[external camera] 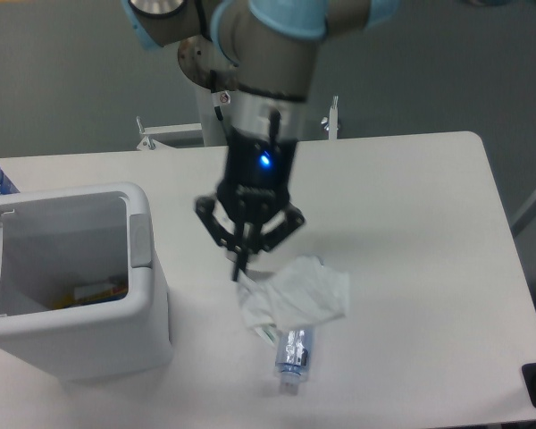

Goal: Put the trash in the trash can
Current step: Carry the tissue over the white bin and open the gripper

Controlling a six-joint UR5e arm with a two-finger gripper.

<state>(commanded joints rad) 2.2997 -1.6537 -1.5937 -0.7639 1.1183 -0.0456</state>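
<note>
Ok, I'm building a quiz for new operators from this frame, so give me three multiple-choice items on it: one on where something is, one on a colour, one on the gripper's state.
1. Where is the trash can relative to the bottle?
A. On the image left of it
B. On the image right of it
C. Behind it at the table's far edge

2. What colour is the wrapper?
A. Red
B. White
C. Black

3. What is the gripper doing?
A. Open and holding nothing
B. Shut on the bottle
C. Shut on the wrapper

Answers:
1. A, since the white bin stands at the image-left side of the table while the bottle lies near the front centre.
2. B, since the crumpled sheet is plainly white.
3. C, since the fingertips meet at the wrapper's upper corner and the wrapper hangs from them over the bottle.
</note>
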